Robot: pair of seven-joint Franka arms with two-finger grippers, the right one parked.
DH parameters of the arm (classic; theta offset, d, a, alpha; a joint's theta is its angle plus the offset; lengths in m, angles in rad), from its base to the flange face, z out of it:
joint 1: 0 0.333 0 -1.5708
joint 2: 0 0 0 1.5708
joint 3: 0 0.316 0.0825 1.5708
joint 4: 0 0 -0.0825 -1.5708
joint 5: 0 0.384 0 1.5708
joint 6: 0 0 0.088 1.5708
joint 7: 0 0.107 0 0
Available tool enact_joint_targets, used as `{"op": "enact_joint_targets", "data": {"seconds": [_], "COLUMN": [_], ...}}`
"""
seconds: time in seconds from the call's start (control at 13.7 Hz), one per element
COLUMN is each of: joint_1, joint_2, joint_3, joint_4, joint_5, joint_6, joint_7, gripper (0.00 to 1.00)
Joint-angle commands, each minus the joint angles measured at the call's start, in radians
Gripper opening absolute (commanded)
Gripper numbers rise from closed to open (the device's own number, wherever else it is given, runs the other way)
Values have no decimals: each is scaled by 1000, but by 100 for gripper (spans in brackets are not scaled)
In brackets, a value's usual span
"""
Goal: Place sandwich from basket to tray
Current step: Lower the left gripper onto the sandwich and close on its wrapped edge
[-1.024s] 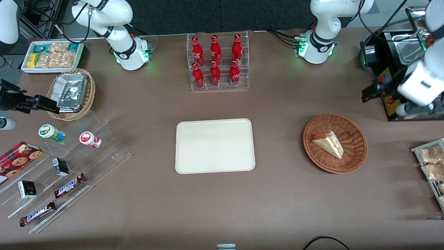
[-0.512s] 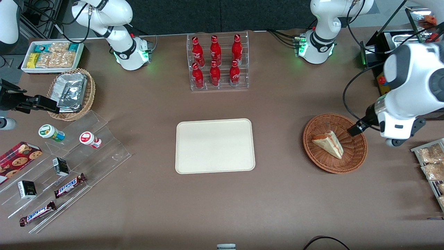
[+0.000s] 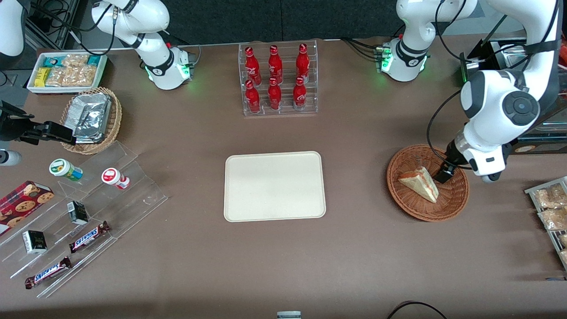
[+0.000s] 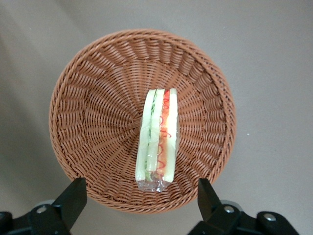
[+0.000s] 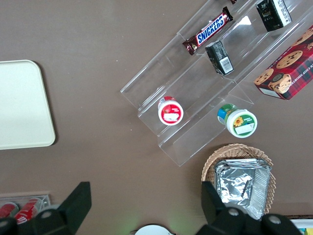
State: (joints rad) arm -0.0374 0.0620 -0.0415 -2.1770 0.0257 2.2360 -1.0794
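Note:
The sandwich (image 3: 420, 184) (image 4: 157, 139), a wrapped white-bread wedge with red-orange and green layers facing up, lies in the round reddish-brown wicker basket (image 3: 454, 199) (image 4: 93, 122). My left gripper (image 4: 141, 198) (image 3: 444, 173) hangs above the basket, over the sandwich. It is open and wide, with nothing between its fingers (image 4: 73, 196). The cream tray (image 3: 274, 186) (image 5: 19, 105) lies flat and bare at mid-table, well apart from the basket toward the parked arm's end.
A clear rack of red bottles (image 3: 278, 79) stands farther from the front camera than the tray. Snack packets (image 3: 549, 208) and a black machine (image 3: 500, 66) sit at the working arm's end. Acrylic steps with candy bars (image 3: 88, 235) lie toward the parked arm's end.
The left arm has come down, and its gripper now hangs over the basket. The sandwich, basket and tray have not moved.

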Motion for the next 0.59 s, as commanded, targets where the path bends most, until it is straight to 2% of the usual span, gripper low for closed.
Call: {"op": "enact_joint_targets", "data": {"seconds": [0.0, 0.51], "joint_1": [-12, -51], "joint_2": [-33, 27], "joint_3": [0, -3], "joint_4": [-73, -98], "joint_5": [-1, -1], "joint_6": [60, 200], "joint_7": [-25, -31], "gripper": [100, 100]}}
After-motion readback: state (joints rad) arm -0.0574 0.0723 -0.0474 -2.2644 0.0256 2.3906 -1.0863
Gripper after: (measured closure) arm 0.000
